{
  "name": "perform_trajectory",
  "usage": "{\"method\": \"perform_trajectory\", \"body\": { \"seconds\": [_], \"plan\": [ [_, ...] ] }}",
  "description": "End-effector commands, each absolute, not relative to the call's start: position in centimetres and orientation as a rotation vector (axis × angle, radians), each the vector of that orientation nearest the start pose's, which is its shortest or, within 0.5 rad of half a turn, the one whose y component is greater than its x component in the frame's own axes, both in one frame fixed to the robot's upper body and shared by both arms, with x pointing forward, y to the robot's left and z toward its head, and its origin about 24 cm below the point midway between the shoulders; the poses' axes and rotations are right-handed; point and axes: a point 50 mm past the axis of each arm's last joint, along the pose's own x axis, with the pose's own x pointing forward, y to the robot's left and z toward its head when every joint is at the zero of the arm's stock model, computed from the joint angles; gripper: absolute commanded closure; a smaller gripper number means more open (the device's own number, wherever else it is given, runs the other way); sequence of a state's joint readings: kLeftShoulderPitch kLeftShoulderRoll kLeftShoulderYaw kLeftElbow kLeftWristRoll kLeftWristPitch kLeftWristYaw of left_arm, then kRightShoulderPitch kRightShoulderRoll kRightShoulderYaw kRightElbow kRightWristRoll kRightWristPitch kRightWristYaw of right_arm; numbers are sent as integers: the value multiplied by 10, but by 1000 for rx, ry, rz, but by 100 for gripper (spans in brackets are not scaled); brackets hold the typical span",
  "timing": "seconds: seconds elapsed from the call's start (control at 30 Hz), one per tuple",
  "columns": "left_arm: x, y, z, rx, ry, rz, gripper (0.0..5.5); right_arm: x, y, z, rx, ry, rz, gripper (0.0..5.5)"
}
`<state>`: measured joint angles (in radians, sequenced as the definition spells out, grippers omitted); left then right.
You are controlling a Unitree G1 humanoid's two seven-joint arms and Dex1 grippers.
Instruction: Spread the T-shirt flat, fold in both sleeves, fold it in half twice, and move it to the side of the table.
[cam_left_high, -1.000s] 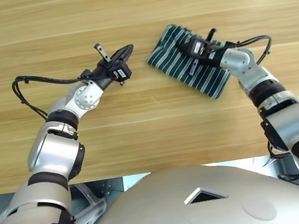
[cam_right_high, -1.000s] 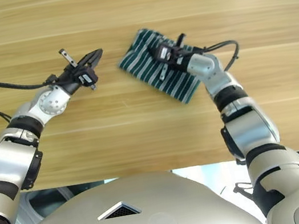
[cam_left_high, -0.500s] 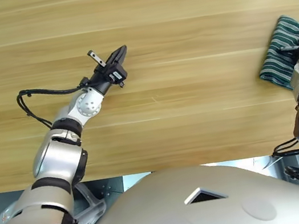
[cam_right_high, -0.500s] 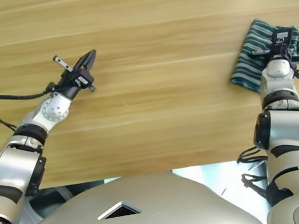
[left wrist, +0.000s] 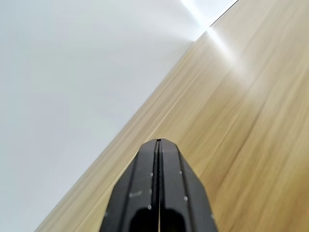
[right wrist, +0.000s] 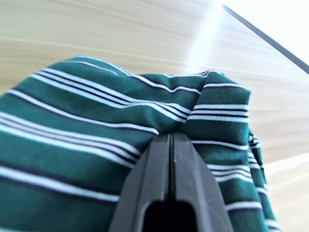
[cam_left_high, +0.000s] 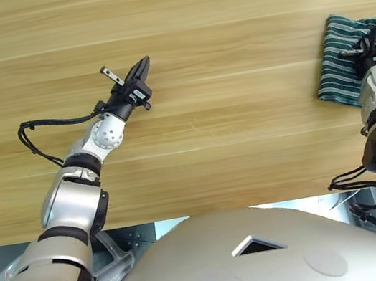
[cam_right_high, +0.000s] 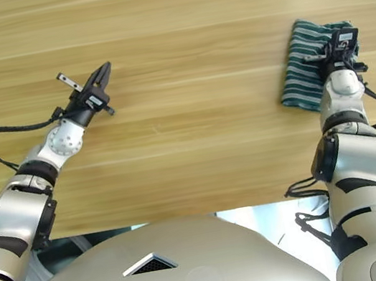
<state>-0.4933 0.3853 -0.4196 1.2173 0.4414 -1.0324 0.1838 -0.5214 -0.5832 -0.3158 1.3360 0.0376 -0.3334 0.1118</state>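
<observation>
T-shirt (cam_left_high: pixel 340 62) is a folded green-and-white striped bundle on the far right of the table (cam_left_high: pixel 246 137), near its right edge. The far end looks bunched rather than square. Right gripper (right wrist: pixel 170 137) sits on the shirt's right part with its fingers closed, pinching a pucker of cloth at the tips. Left gripper (cam_left_high: pixel 143 65) is well apart, left of centre over bare wood, with its fingers together and nothing between them. It points far-right. Can't tell if it touches the surface.
</observation>
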Motion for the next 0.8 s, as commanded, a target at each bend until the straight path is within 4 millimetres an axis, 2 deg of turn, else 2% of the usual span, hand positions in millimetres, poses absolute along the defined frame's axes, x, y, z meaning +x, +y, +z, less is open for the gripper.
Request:
{"method": "perform_trajectory", "body": {
  "seconds": [0.03,0.13,0.23,0.3,0.37,0.43,0.5,0.57,0.63,0.67,0.73,0.8],
  "plan": [
    [254,189,-39,798,-53,-631,550,288,-378,58,-176,133,-412,546],
    [252,190,-39,773,-54,-620,550,302,-371,86,-277,-12,-329,546],
    [254,187,-34,703,-74,-601,550,312,-348,111,-395,-187,-182,546],
    [257,188,-29,618,-91,-572,550,315,-326,125,-446,-306,-65,546],
    [261,192,-22,493,-108,-520,550,316,-284,128,-458,-401,142,546],
    [266,197,-17,366,-111,-472,550,311,-233,114,-448,-423,417,546],
    [273,201,-17,248,-70,-428,550,300,-176,73,-498,-333,755,546],
    [278,205,-20,151,-16,-392,550,284,-146,44,-502,-244,1000,546],
    [281,210,-22,39,20,-345,550,267,-134,39,-304,-257,1207,546],
    [283,213,-22,-14,30,-320,550,270,-135,45,-148,-303,1216,546],
    [287,217,-21,-83,39,-284,550,288,-143,55,121,-364,1117,546],
    [292,222,-17,-145,33,-242,550,311,-150,56,356,-353,959,546]
  ]
}}
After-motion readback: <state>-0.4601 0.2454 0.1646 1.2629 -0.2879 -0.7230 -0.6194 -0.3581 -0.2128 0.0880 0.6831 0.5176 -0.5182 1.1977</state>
